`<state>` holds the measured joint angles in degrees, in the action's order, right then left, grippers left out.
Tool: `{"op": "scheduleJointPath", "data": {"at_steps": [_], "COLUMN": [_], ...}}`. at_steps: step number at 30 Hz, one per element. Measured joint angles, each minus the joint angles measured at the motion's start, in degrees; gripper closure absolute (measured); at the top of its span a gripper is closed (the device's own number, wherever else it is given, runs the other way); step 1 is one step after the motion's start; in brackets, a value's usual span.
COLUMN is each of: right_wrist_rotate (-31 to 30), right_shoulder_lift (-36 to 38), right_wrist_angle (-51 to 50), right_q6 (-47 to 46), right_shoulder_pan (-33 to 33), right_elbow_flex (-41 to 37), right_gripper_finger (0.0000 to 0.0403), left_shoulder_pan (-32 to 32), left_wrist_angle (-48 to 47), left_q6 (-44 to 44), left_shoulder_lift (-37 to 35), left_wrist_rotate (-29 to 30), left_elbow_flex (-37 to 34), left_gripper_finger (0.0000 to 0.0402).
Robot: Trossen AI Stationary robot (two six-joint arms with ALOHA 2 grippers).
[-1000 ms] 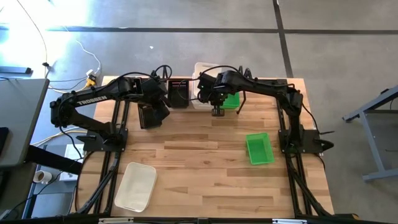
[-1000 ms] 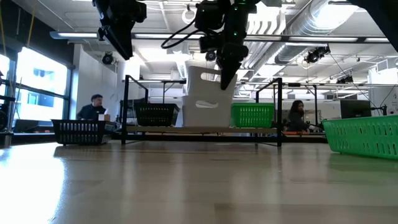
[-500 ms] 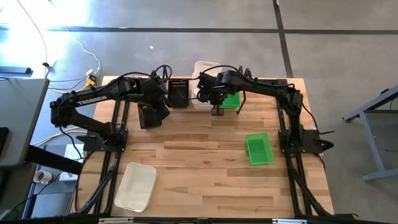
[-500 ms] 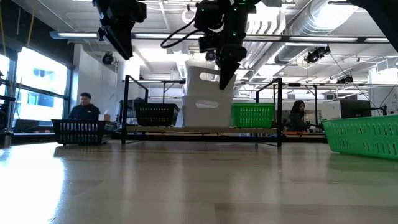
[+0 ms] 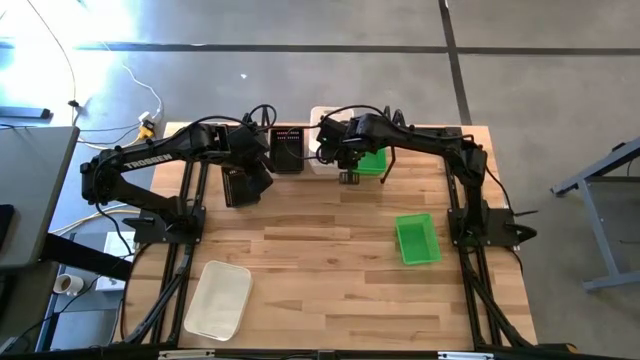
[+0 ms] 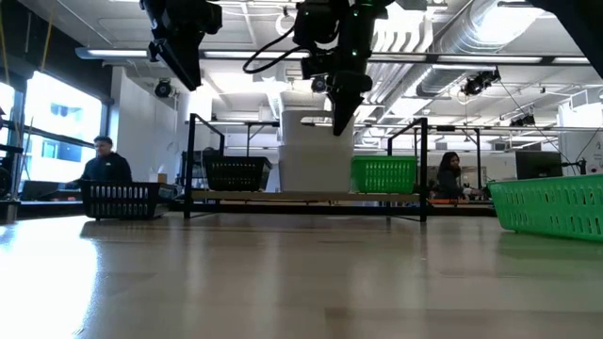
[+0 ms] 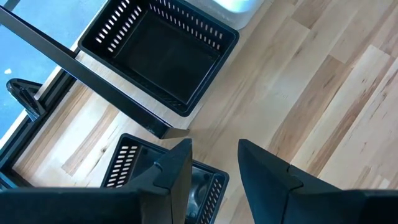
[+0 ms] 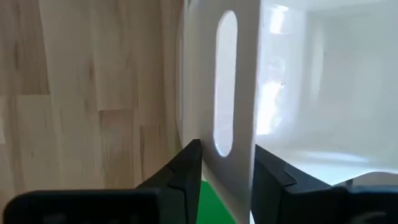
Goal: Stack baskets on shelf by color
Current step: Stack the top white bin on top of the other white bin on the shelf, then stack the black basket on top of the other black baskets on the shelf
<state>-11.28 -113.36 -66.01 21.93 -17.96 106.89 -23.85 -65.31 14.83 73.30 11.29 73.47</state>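
Right jaws part open, white basket end wall between them, over shelf

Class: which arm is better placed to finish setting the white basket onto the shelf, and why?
Right. Its tool is open astride the white basket wall above the shelf middle; the left tool hangs open and empty over a black basket.

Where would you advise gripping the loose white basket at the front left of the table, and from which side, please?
Probably from straight above, pinching one long side wall of the white basket. It lies upright and open-topped on the table, tilted a little off square, its rim exposed with bare wood all round, so the gripper should be turned to match that tilt.
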Motion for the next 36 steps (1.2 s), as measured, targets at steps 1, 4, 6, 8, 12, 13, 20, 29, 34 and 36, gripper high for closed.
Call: {"op": "scheduleJointPath", "data": {"at_steps": [1, 4, 6, 8, 12, 13, 20, 29, 34, 36], "right_wrist_rotate": [0.0, 0.0, 0.0, -0.1, 0.2, 0.4, 2.4, 5.8, 4.4, 3.5], "right_shoulder_lift": [0.0, 0.2, 0.2, 0.2, 0.3, 0.3, 0.3, -2.2, -2.5, -2.4], "right_wrist_angle": [-0.5, -1.3, -2.2, -2.9, -4.0, -3.7, -2.4, -2.4, -4.4, -6.8], "right_q6": [0.0, -0.4, -0.4, -0.5, -1.5, -1.7, -7.8, -14.2, -18.5, -20.7], "right_shoulder_pan": [0.0, 0.2, 0.4, 0.8, 1.2, 1.2, -0.2, -0.7, 0.5, 1.2], "right_elbow_flex": [0.3, 2.0, 3.5, 5.1, 8.1, 8.5, 8.6, 8.5, 8.8, 10.1], "right_gripper_finger": [0.0306, 0.0306, 0.0306, 0.0306, 0.0306, 0.0306, 0.0306, 0.0306, 0.0306, 0.0306], "left_shoulder_pan": [0.0, 0.0, 0.0, 0.0, 0.0, 0.0, 0.0, 0.5, 3.2, 4.7], "left_wrist_angle": [0.0, 0.0, 0.0, 0.0, 0.0, 0.0, 0.0, -4.5, -7.5, -8.4], "left_q6": [0.0, 0.0, -0.6, -1.1, -1.5, -1.5, -1.5, -4.5, -4.6, -4.9], "left_shoulder_lift": [0.0, 0.0, 0.0, 0.0, 0.0, 0.0, 0.0, 0.0, -0.5, -1.4], "left_wrist_rotate": [0.0, 0.0, 0.0, 0.0, 0.0, 0.0, 0.0, -0.6, -0.6, -0.6], "left_elbow_flex": [0.0, 0.0, 0.0, 0.0, 0.0, 0.0, 0.0, 0.0, 0.0, 0.0], "left_gripper_finger": [0.0282, 0.0282, 0.0282, 0.0282, 0.0282, 0.0282, 0.0282, 0.0282, 0.0282, 0.0282]}}
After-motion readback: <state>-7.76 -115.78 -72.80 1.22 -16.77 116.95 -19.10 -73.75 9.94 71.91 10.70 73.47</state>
